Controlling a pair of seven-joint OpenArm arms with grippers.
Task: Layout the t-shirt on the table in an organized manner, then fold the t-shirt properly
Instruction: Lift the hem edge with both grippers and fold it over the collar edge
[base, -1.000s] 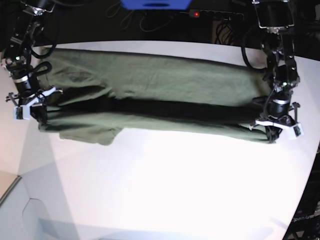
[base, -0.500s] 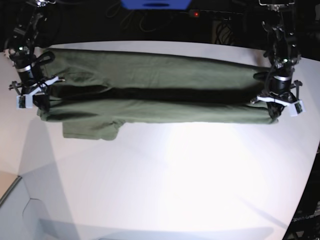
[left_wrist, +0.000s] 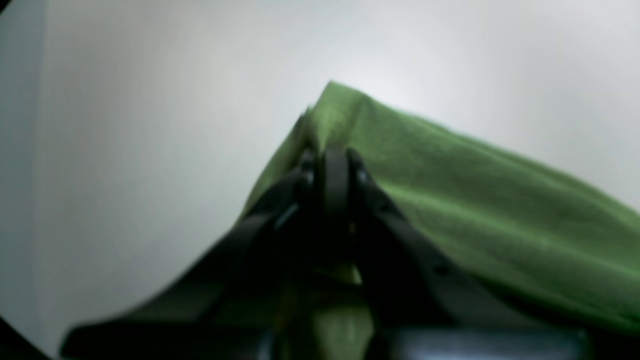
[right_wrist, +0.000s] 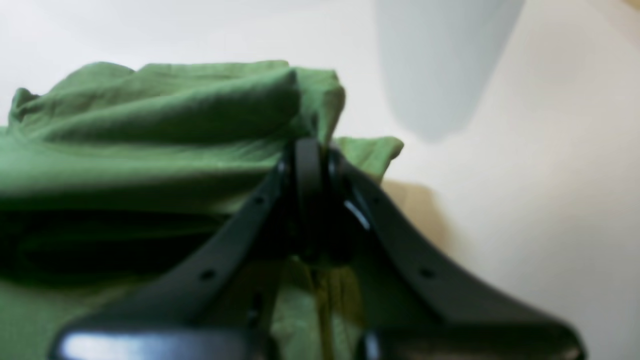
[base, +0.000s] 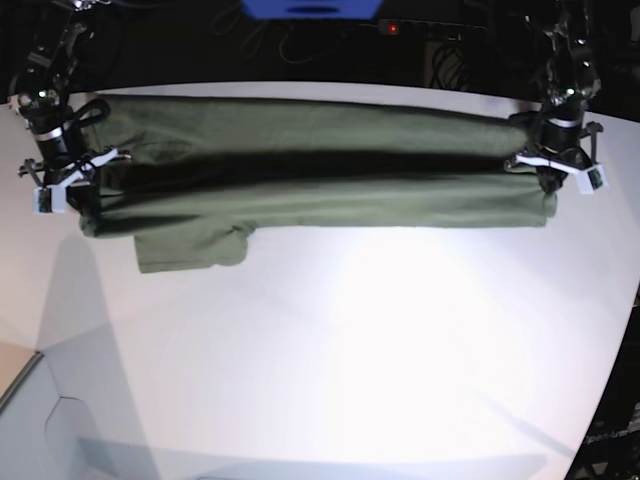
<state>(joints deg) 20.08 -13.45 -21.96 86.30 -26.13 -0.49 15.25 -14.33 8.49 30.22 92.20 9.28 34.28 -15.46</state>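
Note:
The olive-green t-shirt (base: 310, 200) is stretched in a long band across the far side of the white table (base: 380, 350), its near long edge lifted and folded over. A sleeve (base: 190, 245) hangs down near its left end. My left gripper (base: 548, 182) is shut on the shirt's right end; in the left wrist view the fingertips (left_wrist: 330, 165) pinch the green fabric corner (left_wrist: 345, 107). My right gripper (base: 72, 198) is shut on the shirt's left end; in the right wrist view the closed fingers (right_wrist: 310, 165) clamp bunched fabric (right_wrist: 200, 110).
A dark background with cables, a blue object (base: 310, 8) and a red light (base: 393, 28) lies behind the table's far edge. The table's curved edge runs down the right side (base: 615, 380). A pale floor corner shows at lower left (base: 20, 400).
Both grippers have carried the near edge of the shirt away from the camera toward the far edge, narrowing the fold. The left arm moved furthest back. The sleeve now hangs out below the band.

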